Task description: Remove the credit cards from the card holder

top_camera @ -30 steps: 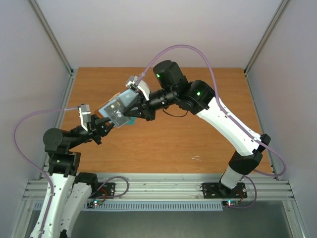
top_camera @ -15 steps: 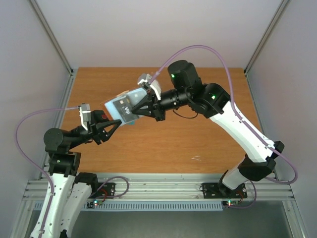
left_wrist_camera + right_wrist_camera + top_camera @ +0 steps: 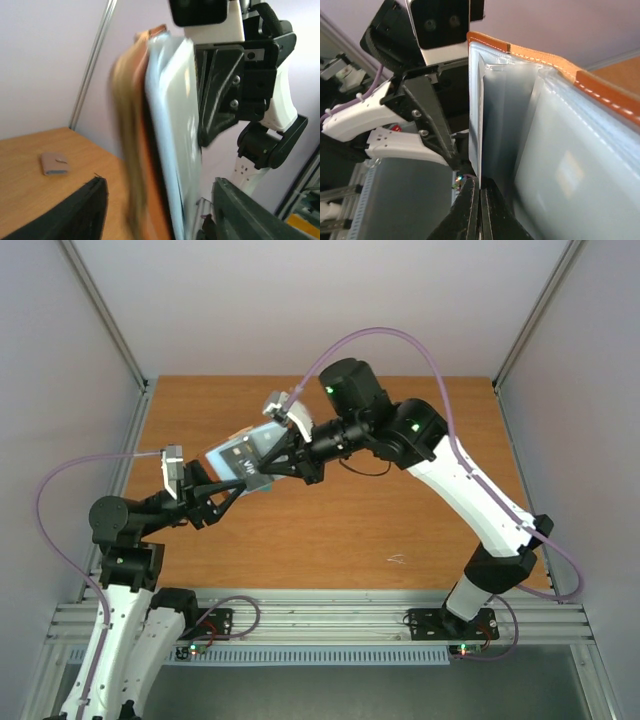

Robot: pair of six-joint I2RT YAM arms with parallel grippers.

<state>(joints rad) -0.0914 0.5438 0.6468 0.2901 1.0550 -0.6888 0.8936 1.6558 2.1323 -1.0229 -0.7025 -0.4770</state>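
Note:
My right gripper (image 3: 266, 466) holds the card holder (image 3: 240, 452) in the air above the table's left part. The holder has an orange-brown leather cover (image 3: 600, 85) and clear plastic sleeves (image 3: 492, 125). A black card with white markings (image 3: 243, 462) shows in a sleeve. In the right wrist view my right gripper (image 3: 480, 200) is shut on the thin edge of one sleeve. My left gripper (image 3: 228, 490) is open, and the holder's blurred edge (image 3: 170, 140) stands between its jaws, apart from them. A teal-green card (image 3: 269, 489) lies on the table below.
A small taupe wallet with a snap tab (image 3: 54, 163) lies on the wooden table (image 3: 400, 520) in the left wrist view. Metal frame posts and pale walls ring the table. The right arm (image 3: 450, 460) arches over the table's middle.
The right gripper carried the holder up and to the right, then back left toward the left gripper. The left gripper opened and shifted slightly.

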